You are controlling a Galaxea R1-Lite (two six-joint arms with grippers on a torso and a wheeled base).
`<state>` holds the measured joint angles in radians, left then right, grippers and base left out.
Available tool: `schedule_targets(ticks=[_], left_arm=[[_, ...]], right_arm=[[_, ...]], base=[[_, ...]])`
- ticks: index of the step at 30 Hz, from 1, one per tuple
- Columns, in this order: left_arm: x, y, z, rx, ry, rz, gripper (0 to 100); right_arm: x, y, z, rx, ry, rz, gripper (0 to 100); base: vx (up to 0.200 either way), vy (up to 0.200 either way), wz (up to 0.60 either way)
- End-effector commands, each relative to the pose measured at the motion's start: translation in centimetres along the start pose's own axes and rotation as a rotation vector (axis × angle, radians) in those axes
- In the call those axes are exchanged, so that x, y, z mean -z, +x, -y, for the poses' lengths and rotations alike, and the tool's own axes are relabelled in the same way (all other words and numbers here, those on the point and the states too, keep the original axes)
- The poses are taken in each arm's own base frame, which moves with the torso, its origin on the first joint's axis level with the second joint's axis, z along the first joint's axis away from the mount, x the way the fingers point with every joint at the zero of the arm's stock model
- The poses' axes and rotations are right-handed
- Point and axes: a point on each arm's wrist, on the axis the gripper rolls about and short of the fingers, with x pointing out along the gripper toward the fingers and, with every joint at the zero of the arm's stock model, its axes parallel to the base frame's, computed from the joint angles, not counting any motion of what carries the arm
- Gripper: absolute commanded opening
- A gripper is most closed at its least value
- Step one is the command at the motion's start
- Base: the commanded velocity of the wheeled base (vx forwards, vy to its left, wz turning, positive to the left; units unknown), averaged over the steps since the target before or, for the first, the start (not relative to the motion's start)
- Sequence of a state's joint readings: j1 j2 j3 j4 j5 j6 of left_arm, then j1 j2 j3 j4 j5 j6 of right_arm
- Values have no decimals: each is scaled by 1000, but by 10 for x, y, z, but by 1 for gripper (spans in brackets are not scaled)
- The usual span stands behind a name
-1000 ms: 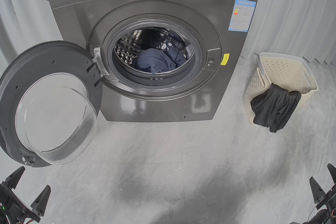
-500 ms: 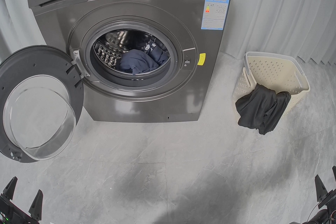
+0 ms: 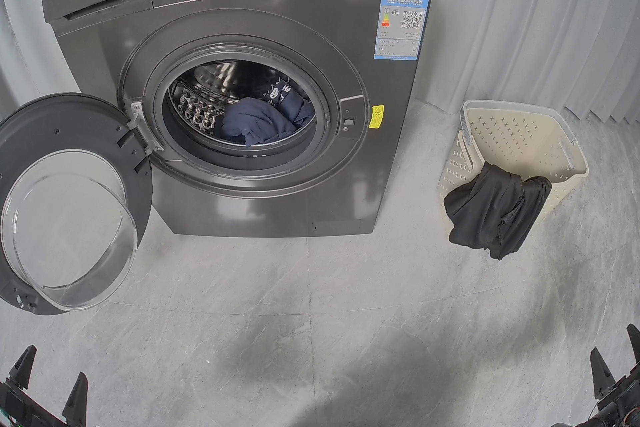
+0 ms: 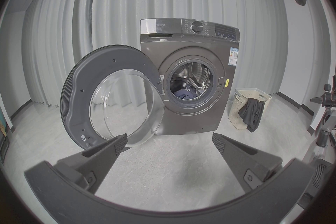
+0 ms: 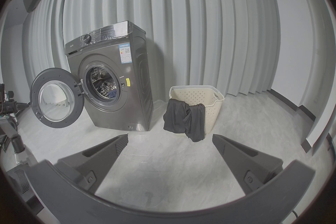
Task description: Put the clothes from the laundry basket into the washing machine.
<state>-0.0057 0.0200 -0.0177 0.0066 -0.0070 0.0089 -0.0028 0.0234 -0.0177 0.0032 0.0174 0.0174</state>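
Note:
A grey front-loading washing machine (image 3: 227, 15) (image 4: 190, 74) (image 5: 110, 74) stands ahead, its round door (image 3: 63, 201) swung wide open to the left. Dark blue clothes (image 3: 257, 118) lie in the drum. To its right sits a cream laundry basket (image 3: 533, 131) (image 5: 206, 95) (image 4: 245, 93) with a black garment (image 3: 497, 211) (image 5: 183, 118) (image 4: 251, 112) draped over its near rim. My left gripper (image 3: 50, 378) (image 4: 169, 146) is low at the near left, open and empty. At the near right, my right gripper (image 3: 617, 358) (image 5: 169, 146) is open and empty too, well short of the basket.
Pale pleated curtains (image 3: 533, 1) hang behind the machine and basket. Bare grey floor (image 3: 333, 328) lies between me and both. The open door juts out over the floor on the left.
The head view has shifted: the machine and basket slid left and slightly down, so the camera moved. Both grippers sit lower in the picture and stay open.

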Motion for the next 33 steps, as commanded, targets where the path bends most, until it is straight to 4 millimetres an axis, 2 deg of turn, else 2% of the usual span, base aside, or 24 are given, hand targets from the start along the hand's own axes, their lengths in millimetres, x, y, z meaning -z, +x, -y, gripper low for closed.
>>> schedule_targets(ticks=[1, 3, 33], left_arm=[[5, 0, 0, -2, -1, 1, 100], [5, 0, 0, -7, -4, 4, 100], [5, 0, 0, -8, -20, 3, 100]], right_arm=[[5, 0, 0, -4, 2, 3, 100], [5, 0, 0, -7, -10, 1, 100], [5, 0, 0, -8, -8, 4, 100]], base=[[0, 0, 0], [0, 0, 0], [0, -200, 0]])
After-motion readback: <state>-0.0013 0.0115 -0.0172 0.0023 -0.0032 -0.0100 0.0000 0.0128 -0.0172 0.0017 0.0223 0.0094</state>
